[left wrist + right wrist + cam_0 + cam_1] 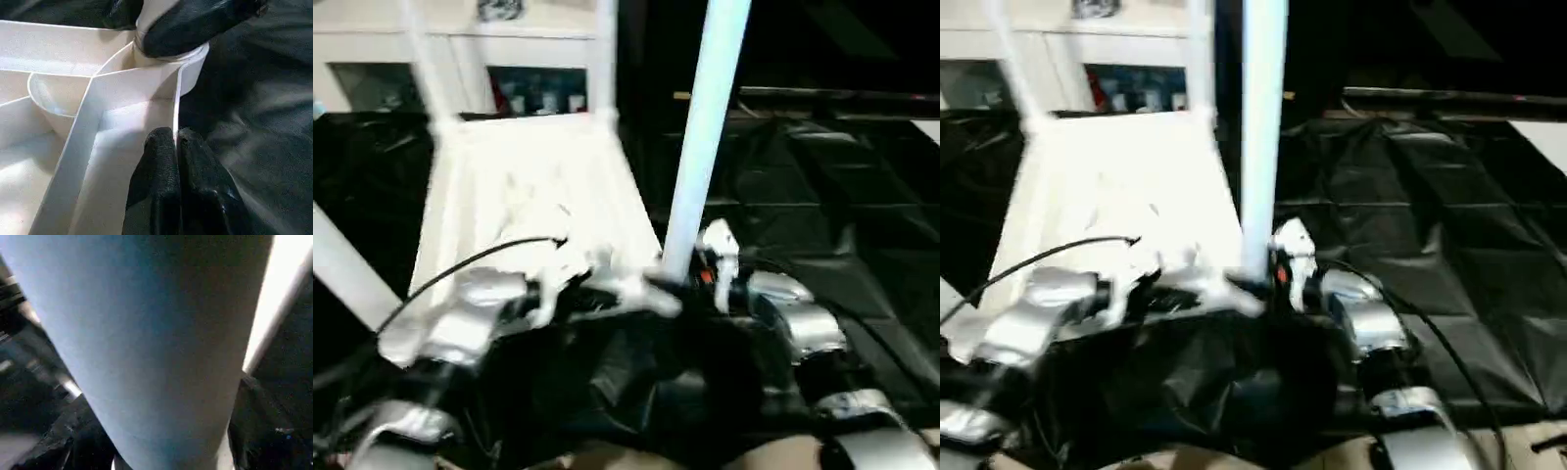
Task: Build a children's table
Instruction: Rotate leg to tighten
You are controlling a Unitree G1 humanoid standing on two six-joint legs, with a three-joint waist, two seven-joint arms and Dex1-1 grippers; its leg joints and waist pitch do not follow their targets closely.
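Two far legs point(429, 69) stand up from the upside-down tabletop point(524, 186), which lies on crinkled black sheeting point(822, 186) covering the work surface; behind it, a white cabinet point(460, 49) with glass doors, the rest of the room dark. Left edge of the head view: another white tube point(347, 269) runs off frame at a slant, upper end cut off. Left gripper point(177, 142): both black fingers pressed together on the thin rim wall of the tabletop near a corner, clamped on it. Ribbed underside plain in the left wrist view: white walls, a curved rib, a round corner socket point(188, 63) with a tube end seated in it. A black finger point(195, 24) of the other gripper lies across that socket's top. Near leg point(705, 127) rises almost upright from that near-right corner, pale bluish in shadow, top cut off. Right gripper point(690, 279) sits at the base of this leg; head views blurred there, so can't tell whether its fingers grip the tube or stand apart. Right wrist view: the leg up close, black fingers visible low on either side of it.
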